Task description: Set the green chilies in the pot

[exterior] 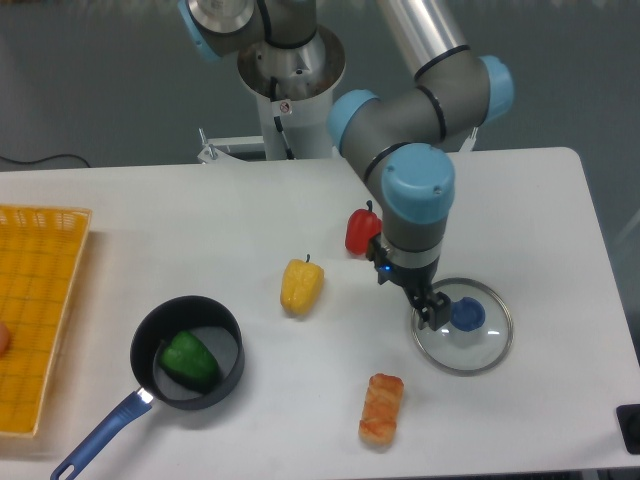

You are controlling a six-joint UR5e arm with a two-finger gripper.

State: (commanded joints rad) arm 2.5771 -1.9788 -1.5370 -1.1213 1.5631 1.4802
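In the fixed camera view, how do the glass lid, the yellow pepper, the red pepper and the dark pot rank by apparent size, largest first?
1. Dark round pot with long blue handle.
2. Round glass lid with blue knob.
3. Yellow toy pepper.
4. Red toy pepper, though the arm partly hides it, so its rank against the yellow one is unsure.

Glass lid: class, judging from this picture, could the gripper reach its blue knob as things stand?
Probably yes. The gripper hangs just left of the knob on the lid, and nothing lies between them. Its jaws are open.
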